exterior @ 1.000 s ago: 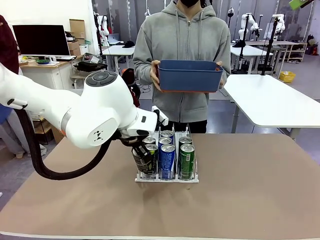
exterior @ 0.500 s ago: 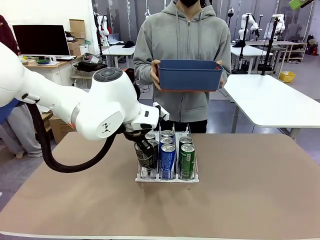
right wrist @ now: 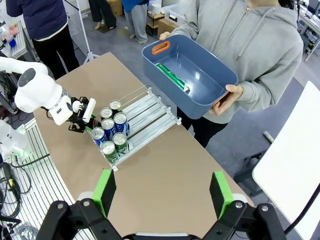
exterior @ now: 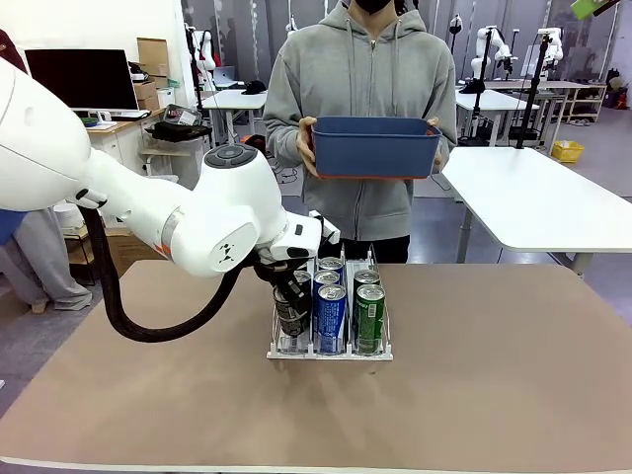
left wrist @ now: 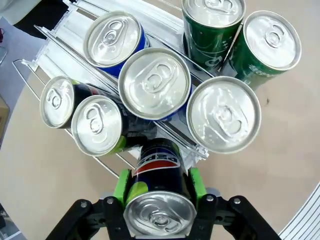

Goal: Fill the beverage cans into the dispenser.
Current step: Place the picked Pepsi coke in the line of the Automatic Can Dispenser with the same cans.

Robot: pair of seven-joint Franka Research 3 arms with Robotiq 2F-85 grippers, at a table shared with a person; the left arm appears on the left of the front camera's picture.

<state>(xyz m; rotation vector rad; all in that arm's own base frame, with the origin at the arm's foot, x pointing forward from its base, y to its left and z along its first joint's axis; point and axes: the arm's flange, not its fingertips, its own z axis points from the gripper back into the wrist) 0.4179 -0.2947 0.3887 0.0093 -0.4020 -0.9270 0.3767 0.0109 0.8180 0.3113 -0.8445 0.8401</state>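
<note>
1. Left gripper (left wrist: 160, 186) clamped on black can (left wrist: 159, 219); dispenser (exterior: 331, 355) just beyond fingertips.
2. Best kept upright, eased down clear of loaded cans (left wrist: 155, 82) ahead, then released.
3. Right gripper (right wrist: 162, 194) spread apart.

White left arm (exterior: 212, 222) w/ black cable (exterior: 148, 332), gripper (left wrist: 160, 185) pads (left wrist: 121, 186) green

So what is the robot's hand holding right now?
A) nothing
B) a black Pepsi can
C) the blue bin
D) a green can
B: the left gripper has its green pads pressed against both sides of a black Pepsi can, right at the clear rack.
</note>
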